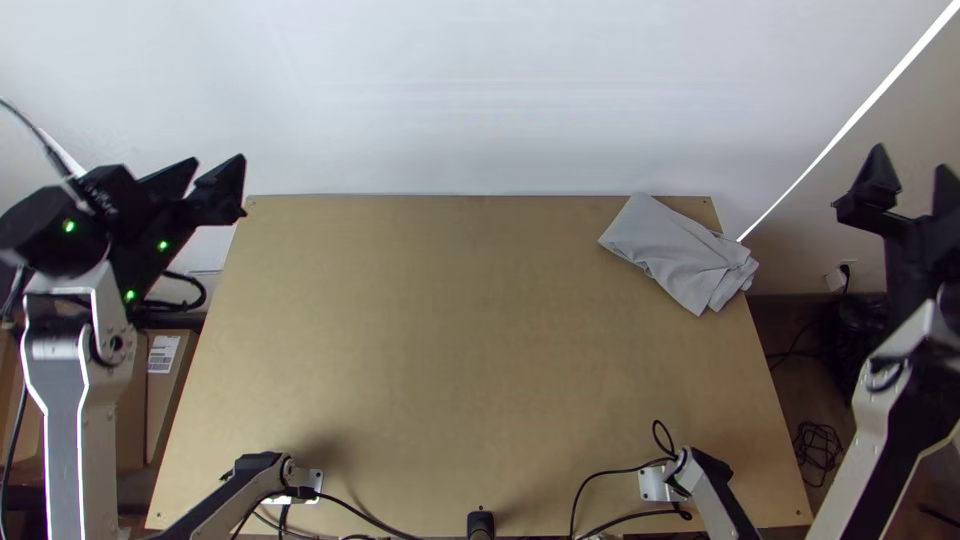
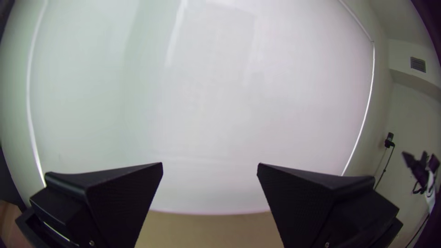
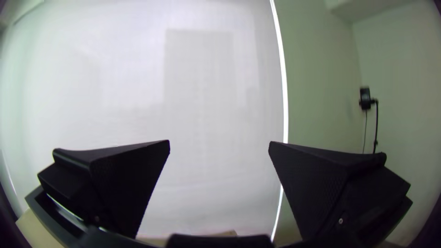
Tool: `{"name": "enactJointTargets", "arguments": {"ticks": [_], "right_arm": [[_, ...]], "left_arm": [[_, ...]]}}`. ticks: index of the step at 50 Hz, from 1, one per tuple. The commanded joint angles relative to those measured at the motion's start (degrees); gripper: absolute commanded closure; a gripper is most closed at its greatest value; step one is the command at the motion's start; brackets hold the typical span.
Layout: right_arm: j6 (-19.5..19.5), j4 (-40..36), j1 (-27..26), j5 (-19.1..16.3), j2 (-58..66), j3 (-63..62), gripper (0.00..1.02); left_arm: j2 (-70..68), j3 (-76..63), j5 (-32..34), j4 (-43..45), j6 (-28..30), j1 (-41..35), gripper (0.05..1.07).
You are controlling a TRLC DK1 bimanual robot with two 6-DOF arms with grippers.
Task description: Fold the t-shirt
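The T-shirt [image 1: 680, 250] lies at the table's far right corner, folded into a compact, longish bundle. Its long axis runs slantwise in the top view, from the far edge towards the right and nearer the bases. The end at the far edge is broad and fairly smooth; the other is looser, with stacked hems and wrinkles, and pokes out past the table's right edge. The cloth is plain light grey, soft and matte, with a few shallow creases.

The table [image 1: 450, 330] is a flat, light brown wooden board. Well left of the shirt, the left gripper [image 1: 218, 160] hangs beyond the far left corner, its black wedge-shaped fingers wide apart and nothing between them. The right gripper [image 1: 911, 160] is off to the right of the table, likewise spread wide and empty, its pads finely textured in its wrist view.

Near the bases, two jointed arms [image 1: 715, 490] [image 1: 250, 490] stand at the near edge, with a thin black cable [image 1: 610, 472] curling over the wood. A smooth white screen [image 1: 480, 100] rises behind, a cardboard box [image 1: 170, 400] sits left of the table, and a cable coil [image 1: 818, 450] lies on the floor at right.
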Motion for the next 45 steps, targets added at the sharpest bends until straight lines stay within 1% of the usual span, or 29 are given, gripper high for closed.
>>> {"name": "enactJointTargets", "arguments": {"ticks": [1,4,6,9,11,13,16,19,24,26,29,31,34,39,41,43,45], "right_arm": [[-0.4,9.5,4.5,2.5,-7.7,-1.5,0.03],[0.0,14.3,6.8,2.5,-11.0,-3.6,0.03],[0.3,19.0,8.5,2.4,-13.2,-5.8,0.03],[3.3,26.3,10.0,2.3,-16.9,-10.1,0.03],[3.4,32.8,10.6,2.3,-19.2,-13.9,0.03],[3.8,36.1,10.7,2.1,-21.2,-16.7,0.03],[4.7,36.5,10.8,1.3,-23.3,-19.4,0.03],[7.0,36.2,10.7,0.1,-25.2,-22.3,0.03],[8.2,36.3,10.8,-1.6,-30.2,-29.3,0.03],[8.4,36.6,10.8,-1.9,-32.0,-32.4,0.03],[11.0,36.6,10.8,-2.0,-35.1,-37.0,0.03],[11.2,36.5,10.8,-2.1,-37.2,-40.4,0.03],[12.3,36.1,10.8,-2.2,-41.1,-45.2,0.03],[12.4,35.6,10.9,-2.3,-49.8,-54.7,0.03],[11.8,36.0,10.8,-2.3,-53.8,-59.1,0.03],[12.6,37.3,11.0,-2.6,-54.0,-61.6,0.03],[13.8,33.1,10.9,-2.4,-53.9,-61.4,0.03]], "left_arm": [[-6.4,-3.7,-2.4,4.1,1.9,0.3,0.09],[-8.9,-5.4,-4.4,5.4,2.0,0.3,0.09],[-10.5,-6.6,-5.0,5.9,2.0,0.3,0.09],[-13.8,-9.1,-5.8,7.8,1.8,0.3,0.09],[-16.1,-11.7,-6.4,9.6,1.8,0.3,0.09],[-18.8,-14.8,-6.7,12.4,1.8,0.4,0.10],[-22.9,-19.4,-7.5,15.4,1.9,0.4,0.10],[-26.8,-23.4,-8.1,17.8,1.8,0.5,0.10],[-32.4,-30.2,-8.5,20.5,1.4,1.4,0.10],[-34.8,-33.5,-8.7,22.3,1.2,2.4,0.10],[-38.4,-38.6,-8.7,25.0,1.2,3.4,0.10],[-40.9,-42.2,-8.7,26.6,1.4,4.0,0.10],[-43.9,-46.2,-8.7,26.9,1.2,4.0,0.10],[-48.7,-52.9,-9.3,26.0,-0.1,4.4,0.10],[-50.5,-55.2,-9.4,25.5,-0.9,4.9,0.10],[-52.5,-57.9,-9.4,25.3,-1.2,5.4,0.10],[-54.7,-61.0,-9.4,25.2,-1.4,5.7,0.10]]}}
